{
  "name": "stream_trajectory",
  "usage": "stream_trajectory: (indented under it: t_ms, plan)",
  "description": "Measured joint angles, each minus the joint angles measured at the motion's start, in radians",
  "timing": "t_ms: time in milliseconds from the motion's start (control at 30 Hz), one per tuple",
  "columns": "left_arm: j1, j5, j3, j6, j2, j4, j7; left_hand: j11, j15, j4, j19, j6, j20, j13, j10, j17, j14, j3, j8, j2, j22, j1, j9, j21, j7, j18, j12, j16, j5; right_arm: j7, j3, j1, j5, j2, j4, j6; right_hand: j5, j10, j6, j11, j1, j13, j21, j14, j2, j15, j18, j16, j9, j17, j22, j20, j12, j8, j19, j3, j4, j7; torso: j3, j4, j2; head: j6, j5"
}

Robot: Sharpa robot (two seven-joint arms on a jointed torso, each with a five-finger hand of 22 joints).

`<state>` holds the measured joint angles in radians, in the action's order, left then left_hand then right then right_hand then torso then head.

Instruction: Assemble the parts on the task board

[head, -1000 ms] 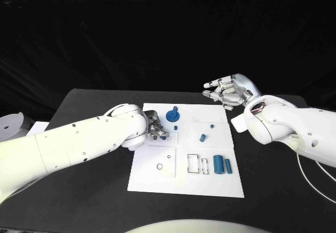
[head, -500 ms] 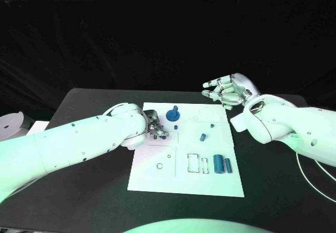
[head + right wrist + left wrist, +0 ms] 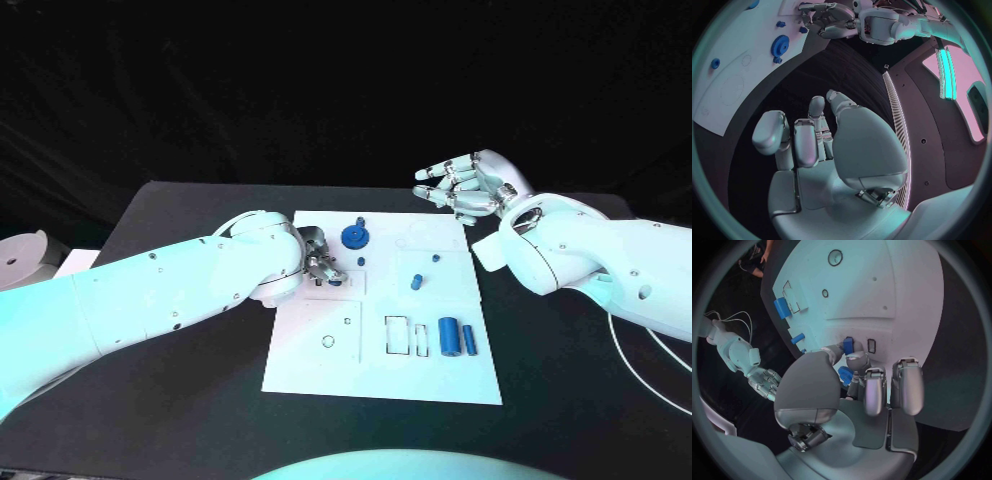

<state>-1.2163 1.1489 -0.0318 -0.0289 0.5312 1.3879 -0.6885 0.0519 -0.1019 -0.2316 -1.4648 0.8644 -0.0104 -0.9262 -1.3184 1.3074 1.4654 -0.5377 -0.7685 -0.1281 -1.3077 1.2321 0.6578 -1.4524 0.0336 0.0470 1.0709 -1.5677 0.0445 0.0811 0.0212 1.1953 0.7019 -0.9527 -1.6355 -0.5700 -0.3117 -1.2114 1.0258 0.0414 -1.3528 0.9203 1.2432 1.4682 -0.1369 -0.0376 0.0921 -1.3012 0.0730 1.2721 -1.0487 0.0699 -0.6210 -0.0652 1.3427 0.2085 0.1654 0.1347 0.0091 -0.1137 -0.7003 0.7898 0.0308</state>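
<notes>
Left robot hand (image 3: 320, 266) is low over the task board (image 3: 332, 365), near its left edge, fingers pinching a small blue part (image 3: 848, 345) by a slot. Right robot hand (image 3: 464, 186) is raised past the board's far right corner, fingers loosely apart, holding nothing. Blue gear (image 3: 355, 238), peg (image 3: 417, 282) and two cylinders (image 3: 459, 336) are on the board, on the black surface (image 3: 188, 400).

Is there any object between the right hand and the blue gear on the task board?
Nothing visible blocks it. The right hand hovers with fingers apart beyond the far edge of the task board. The blue gear lies near that edge; between them is bare board. The left hand works beside the gear, nearer the robot.
</notes>
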Motion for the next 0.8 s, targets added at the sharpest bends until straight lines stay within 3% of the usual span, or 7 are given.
stream_trajectory:
  t_ms: [200,367,567,633,767,800]
  plan:
    - [0.000,0.000,0.001,-0.003,-0.002,-0.004,0.001,0.000,0.000,0.004,-0.004,0.000,0.004,0.002,0.000,0.000,0.000,0.004,0.000,-0.003,0.000,-0.003,0.000,0.000,0.000,0.000,0.000,0.000,0.000,0.000,0.000,0.000,0.000,-0.001,-0.002,0.001,0.000,0.000,0.000,0.000,0.000,0.000,0.000,0.000,0.000,0.000,0.000,0.000,0.000,0.000,0.000,0.000,0.000,0.000,0.000,0.000,0.000,0.000,0.0007,-0.0008,0.000,0.000,0.001]
    - [0.000,0.000,0.001,-0.007,-0.004,-0.008,0.002,0.000,0.000,-0.010,-0.004,0.000,0.004,0.007,0.000,0.000,0.000,0.030,-0.004,-0.021,0.000,-0.021,0.000,-0.006,0.000,0.000,-0.004,0.000,0.000,0.000,0.000,0.000,0.000,-0.002,-0.003,0.002,0.000,0.000,0.000,0.000,0.000,0.000,0.000,0.000,0.000,0.000,0.000,0.000,0.000,0.000,0.000,0.000,0.000,0.000,0.000,0.000,0.000,0.000,0.0004,-0.0012,0.000,0.001,0.002]
    - [0.001,-0.002,0.000,-0.016,-0.004,-0.013,0.002,0.004,0.000,-0.034,-0.004,0.038,0.004,0.013,-0.004,0.000,0.000,0.064,-0.006,-0.033,0.000,-0.048,0.014,-0.015,-0.030,0.000,-0.006,0.000,0.000,0.000,0.000,0.000,0.000,-0.003,-0.005,0.003,0.000,0.000,0.000,0.000,0.000,-0.001,0.000,0.000,0.000,0.000,0.000,0.004,0.000,-0.002,0.001,0.000,0.000,0.000,0.000,-0.003,0.003,0.000,0.0000,-0.0017,0.001,0.001,0.002]
    - [0.001,-0.002,0.000,-0.020,-0.004,-0.014,0.002,0.004,0.000,-0.043,-0.004,0.039,0.004,0.010,-0.004,0.000,0.000,0.074,-0.009,-0.030,0.000,-0.061,0.144,-0.018,-0.031,0.000,-0.006,0.000,0.000,0.000,0.000,0.000,0.000,-0.004,-0.005,0.003,0.000,0.003,0.000,0.004,0.000,-0.003,0.000,0.000,0.000,0.000,0.000,0.004,0.000,-0.002,0.001,0.000,0.000,0.000,0.000,-0.003,0.003,0.000,0.0000,-0.0017,0.001,0.001,0.002]
    - [0.002,-0.004,0.000,-0.026,-0.006,-0.017,0.002,0.007,-0.003,-0.052,-0.004,0.047,0.004,0.008,-0.007,0.000,0.004,0.082,-0.005,-0.031,0.000,-0.074,0.173,-0.020,-0.032,-0.001,-0.004,0.000,0.004,0.000,0.000,0.000,0.000,-0.004,-0.006,0.003,0.000,0.003,0.000,0.004,0.004,-0.003,0.000,0.000,0.004,0.000,0.000,0.004,0.000,-0.002,0.001,0.000,0.000,0.000,0.000,-0.003,0.003,0.000,-0.0002,-0.0024,0.001,0.001,0.003]
    - [0.001,-0.004,0.000,-0.027,-0.006,-0.018,0.002,0.007,-0.003,-0.053,-0.004,0.047,0.004,0.008,-0.007,0.000,0.004,0.088,-0.005,-0.027,0.000,-0.077,0.173,-0.021,-0.032,-0.010,-0.002,0.000,0.004,0.000,0.000,0.000,0.000,-0.004,-0.006,0.003,0.000,0.003,0.000,0.004,0.004,-0.003,0.000,0.000,0.004,0.000,0.000,0.004,0.000,-0.002,0.001,0.000,0.000,0.000,0.000,-0.003,0.003,0.000,-0.0003,-0.0027,0.001,0.001,0.003]
